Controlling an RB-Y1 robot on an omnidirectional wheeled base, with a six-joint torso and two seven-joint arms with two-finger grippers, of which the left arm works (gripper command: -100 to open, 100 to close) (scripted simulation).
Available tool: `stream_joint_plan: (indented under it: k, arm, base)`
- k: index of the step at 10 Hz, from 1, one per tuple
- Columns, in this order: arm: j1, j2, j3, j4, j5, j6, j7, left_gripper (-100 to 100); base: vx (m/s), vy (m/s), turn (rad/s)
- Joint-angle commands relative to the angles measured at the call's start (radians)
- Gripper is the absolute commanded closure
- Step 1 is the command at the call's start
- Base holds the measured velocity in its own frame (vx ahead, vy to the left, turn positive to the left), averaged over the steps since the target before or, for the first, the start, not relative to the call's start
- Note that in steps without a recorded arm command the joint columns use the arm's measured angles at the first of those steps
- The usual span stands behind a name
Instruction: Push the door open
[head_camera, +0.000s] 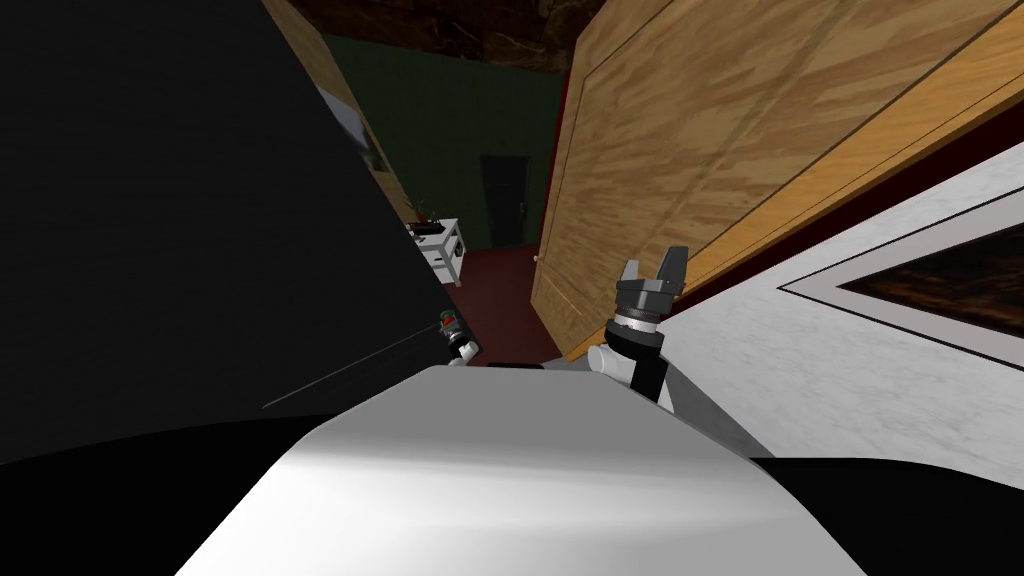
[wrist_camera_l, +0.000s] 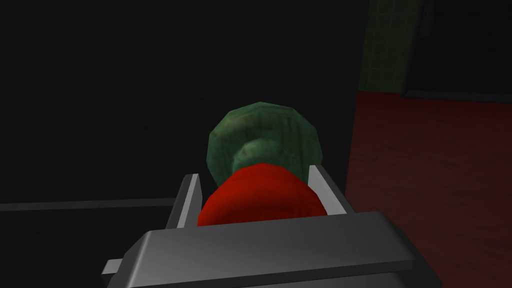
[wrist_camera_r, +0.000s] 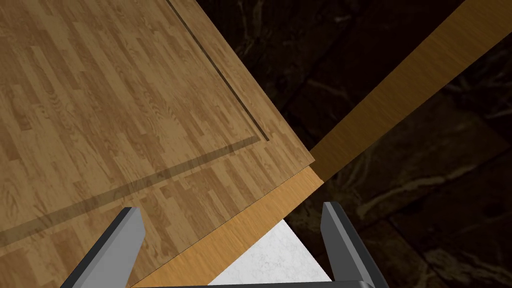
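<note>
Though the door (head_camera: 700, 150) upper right stands ajar, more pushing looks due: right gripper (head_camera: 652, 263) wide, empty; left gripper (wrist_camera_l: 254, 177) pinching a red-green object (wrist_camera_l: 260, 197).

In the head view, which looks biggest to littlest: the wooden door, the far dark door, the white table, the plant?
1. Wooden door, by far.
2. Dark door and white table: about alike, unranked.
3. Plant, smallest.

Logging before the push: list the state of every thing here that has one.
wooden door, partly open
right gripper, open, empty
left gripper, shut on the red and green object
far dark door, looks shut
</note>
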Motion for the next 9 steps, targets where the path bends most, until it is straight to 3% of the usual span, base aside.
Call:
stream_joint_plan:
  k: [1,4,6,9]
  arm:
    - [0.001,-0.002,0.0,0.001,0.0,-0.001,0.0,100]
    - [0.001,-0.002,0.0,0.001,0.0,-0.001,0.0,100]
    - [0.009,0.013,0.007,-0.005,0.003,0.009,-0.001,100]
    - [0.01,0.016,0.009,-0.007,0.003,0.01,-0.001,100]
  base:
    - [-0.023,-0.017,-0.003]
    - [-0.008,-0.005,0.0]
    - [0.131,0.011,0.064]
    - [0.086,0.028,0.016]
